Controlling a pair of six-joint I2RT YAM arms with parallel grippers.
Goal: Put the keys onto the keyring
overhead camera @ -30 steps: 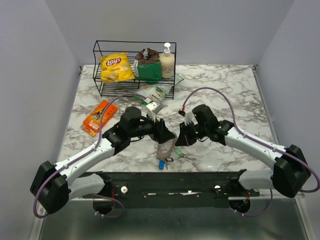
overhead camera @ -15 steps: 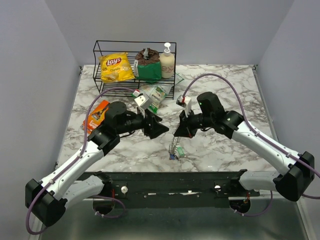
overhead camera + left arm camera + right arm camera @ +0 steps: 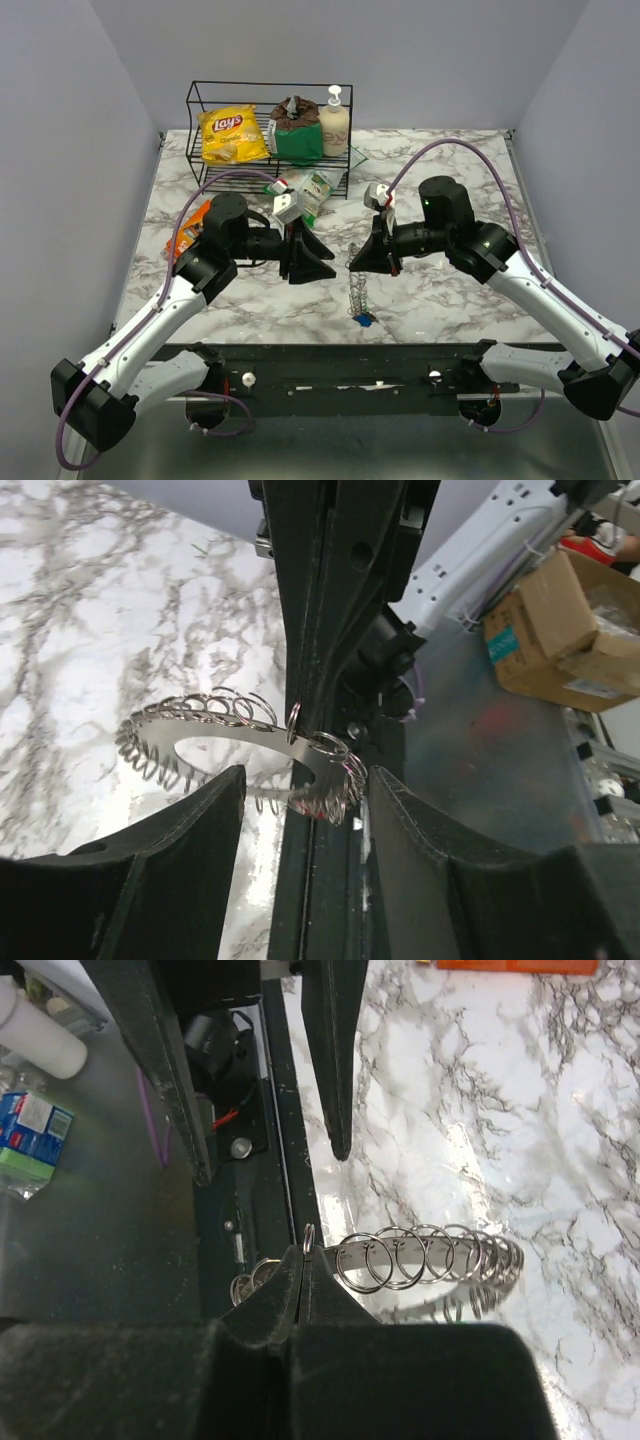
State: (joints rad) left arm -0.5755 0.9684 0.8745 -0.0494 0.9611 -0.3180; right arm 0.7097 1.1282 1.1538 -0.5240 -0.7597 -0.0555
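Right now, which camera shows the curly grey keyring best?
Left wrist: the pale grey spiral-coil keyring shows almost its whole loop, close up. Right wrist shows only one coiled stretch leaving the shut right gripper. Top external shows a tiny dangling strand.

1 keyring [image 3: 357,292], 1 blue key [image 3: 362,320], maybe more; 1 rack [image 3: 270,84], 1 orange pkt [image 3: 193,220].

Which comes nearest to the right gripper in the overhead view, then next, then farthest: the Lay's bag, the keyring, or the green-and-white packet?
1. keyring, hanging from the right gripper.
2. green-and-white packet, up and left, in front of the rack.
3. Lay's bag, at the rack's left end.
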